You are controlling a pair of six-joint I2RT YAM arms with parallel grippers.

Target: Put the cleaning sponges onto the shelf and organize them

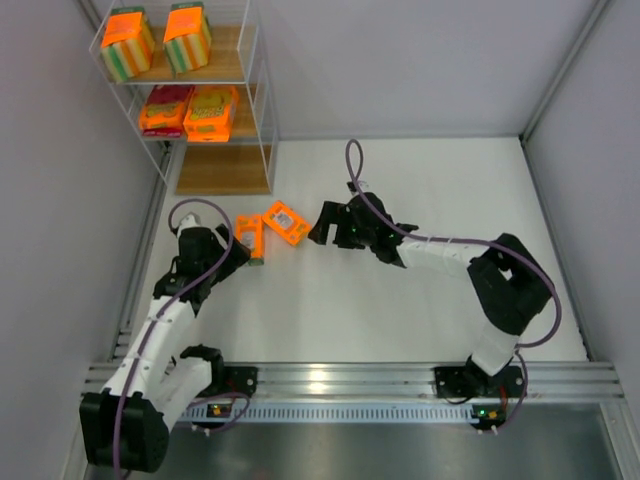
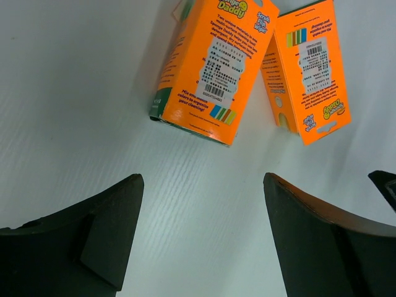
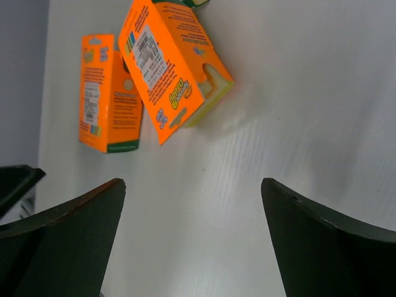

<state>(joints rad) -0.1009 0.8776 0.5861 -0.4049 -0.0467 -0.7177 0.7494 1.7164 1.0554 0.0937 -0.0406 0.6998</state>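
Note:
Two orange cleaning sponges lie on the white table between my grippers: a left pack and a right pack, tilted against each other. My left gripper is open just short of the left pack, with nothing between its fingers. Facing the right pack from the other side, my right gripper is open and empty too. The shelf stands at the back left. It holds two blocky sponge packs on the top board and two flat ones on the middle board.
The shelf's bottom board is bare wood. Grey walls close in the table on the left, back and right. A metal rail runs along the near edge by the arm bases. The tip of each gripper shows at the edge of the other's wrist view.

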